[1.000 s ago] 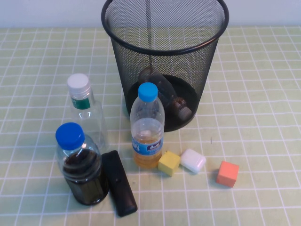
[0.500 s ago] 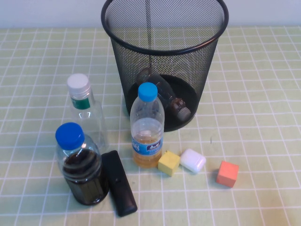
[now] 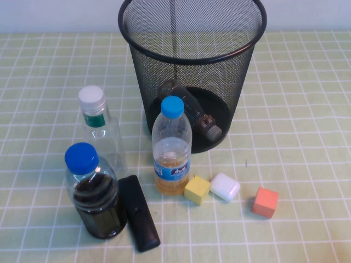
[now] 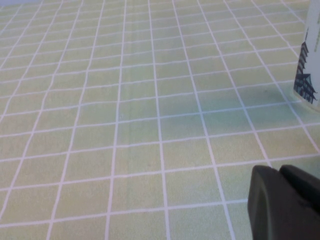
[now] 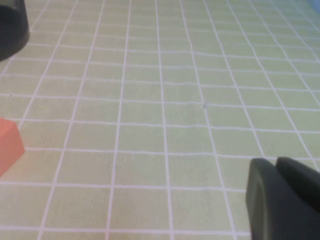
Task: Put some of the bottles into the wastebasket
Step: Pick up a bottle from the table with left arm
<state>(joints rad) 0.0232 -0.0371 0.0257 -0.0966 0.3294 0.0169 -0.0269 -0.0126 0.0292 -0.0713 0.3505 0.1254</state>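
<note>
The black wire-mesh wastebasket [image 3: 192, 33] stands at the back middle of the table. A small clear bottle [image 3: 189, 107] with a brownish neck and white cap lies on its side inside it. The taller clear bottle [image 3: 98, 129] with a white cap and green neck band stands upright to the left of the basket. Neither arm shows in the high view. My left gripper [image 4: 280, 170] is shut and empty, low over bare tablecloth. My right gripper [image 5: 276, 162] is shut and empty over the cloth, with the basket's base [image 5: 12, 25] far off.
A blue-capped bottle of orange liquid [image 3: 171, 148] stands in front of the basket. A blue-capped bottle of dark liquid [image 3: 93, 192] and a black block [image 3: 139, 212] sit front left. A yellow cube [image 3: 197, 189], a white case [image 3: 225, 186] and an orange cube [image 3: 265, 201] lie front right.
The small bottle inside the wastebasket has settled slightly. Nothing else has moved.
</note>
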